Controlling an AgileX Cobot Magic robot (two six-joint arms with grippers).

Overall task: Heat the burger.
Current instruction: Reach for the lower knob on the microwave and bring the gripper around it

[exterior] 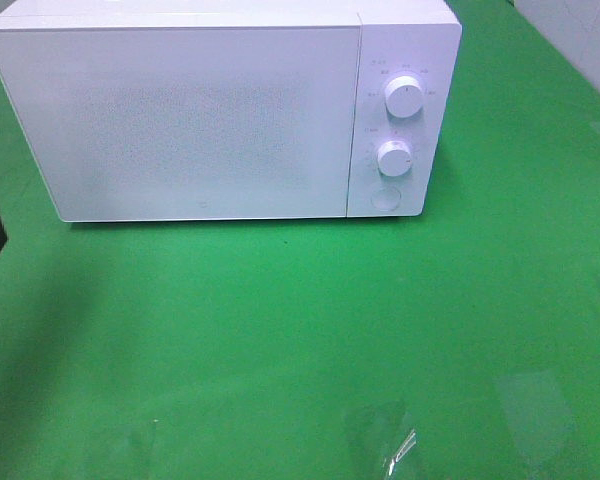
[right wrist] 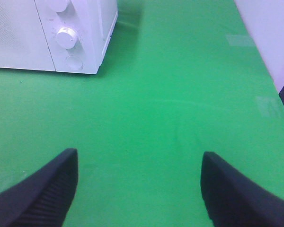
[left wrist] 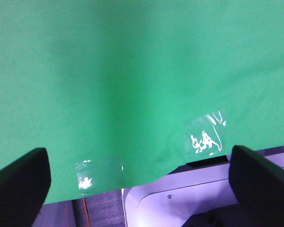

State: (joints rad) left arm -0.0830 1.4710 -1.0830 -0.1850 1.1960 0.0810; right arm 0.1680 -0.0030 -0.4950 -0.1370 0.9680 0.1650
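left gripper [left wrist: 139, 156] hangs spread wide and empty over bare green cloth [left wrist: 132, 71]. right gripper [right wrist: 139, 158], also apart and empty, has the microwave [right wrist: 47, 42] ahead, door shut, so it looks the nearer arm. burger nowhere in view; can't tell which way it lies.

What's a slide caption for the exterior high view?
Closed white microwave on green tabletop, upper dial, lower dial and round button on its right panel; burger not visible.

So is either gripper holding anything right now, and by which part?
Nothing is held: the left gripper and right gripper are both open and empty.
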